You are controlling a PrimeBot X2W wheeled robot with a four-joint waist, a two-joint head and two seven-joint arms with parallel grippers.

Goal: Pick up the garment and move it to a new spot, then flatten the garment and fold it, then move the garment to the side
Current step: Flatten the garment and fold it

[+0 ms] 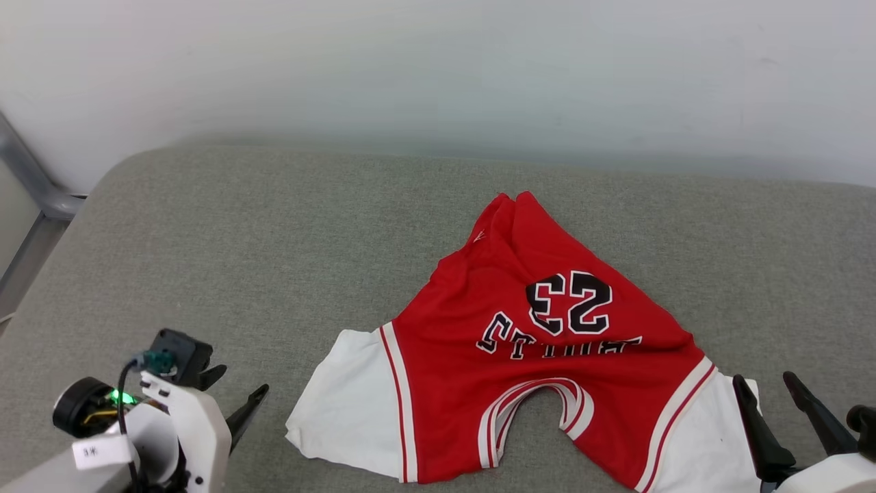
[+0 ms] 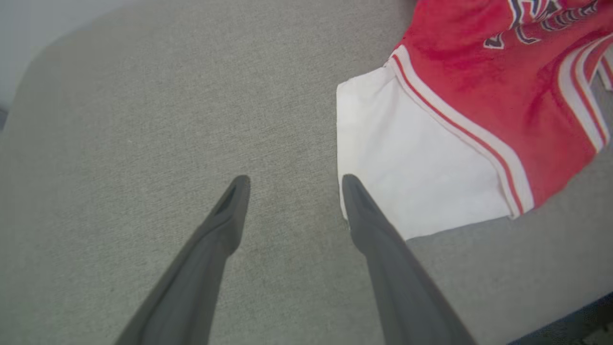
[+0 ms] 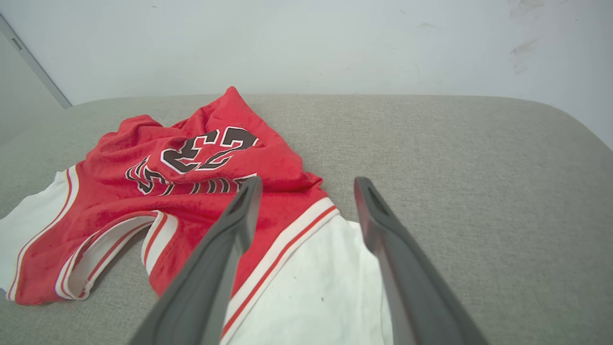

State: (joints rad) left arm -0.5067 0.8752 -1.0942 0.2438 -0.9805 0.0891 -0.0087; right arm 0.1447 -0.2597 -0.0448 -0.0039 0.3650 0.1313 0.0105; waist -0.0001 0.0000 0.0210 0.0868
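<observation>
The garment (image 1: 547,356) lies rumpled on the grey cushion (image 1: 205,239), collar toward the robot and its "23" facing up. The left gripper (image 1: 239,383) stands spread, holding nothing, just beside the white sleeve (image 2: 407,158) on that side; the right gripper (image 1: 763,378), spread as well, hangs over the opposite sleeve, gripping nothing

The garment (image 1: 540,342) lies rumpled mid-frame on the grey table (image 1: 205,239). My left gripper (image 1: 236,389), lower left, gapes beside it; my right gripper (image 1: 765,382), lower right, gapes over its white sleeve.
</observation>
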